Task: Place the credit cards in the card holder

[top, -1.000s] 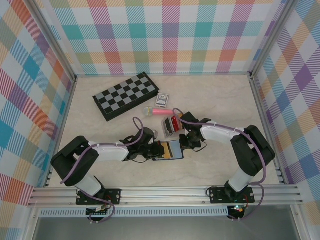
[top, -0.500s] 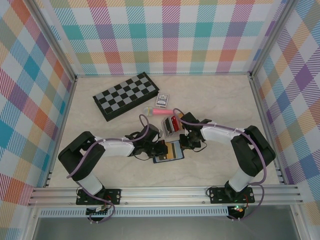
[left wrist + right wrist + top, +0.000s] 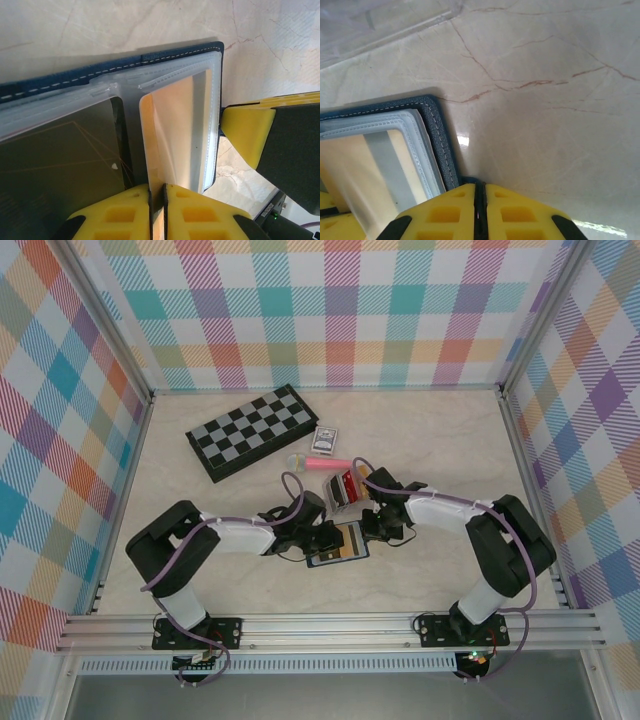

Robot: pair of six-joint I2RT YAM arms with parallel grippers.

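Left arm (image 3: 240, 536) has slid closer to the card holder (image 3: 100, 72), open on the worktop (image 3: 440, 450), its jaws slightly open at an orange credit card (image 3: 175, 130) part-seated in the sleeve; right jaws clamped on the holder's opposite edge.

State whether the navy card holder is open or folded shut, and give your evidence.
Open: the card holder lies spread flat, its clear inner pockets facing up, an orange card showing in one.

Glossy marble-look table (image 3: 545, 100), grained navy card holder (image 3: 441, 145) with pale stitching — clear glossy plastic sleeves (image 3: 214, 110)
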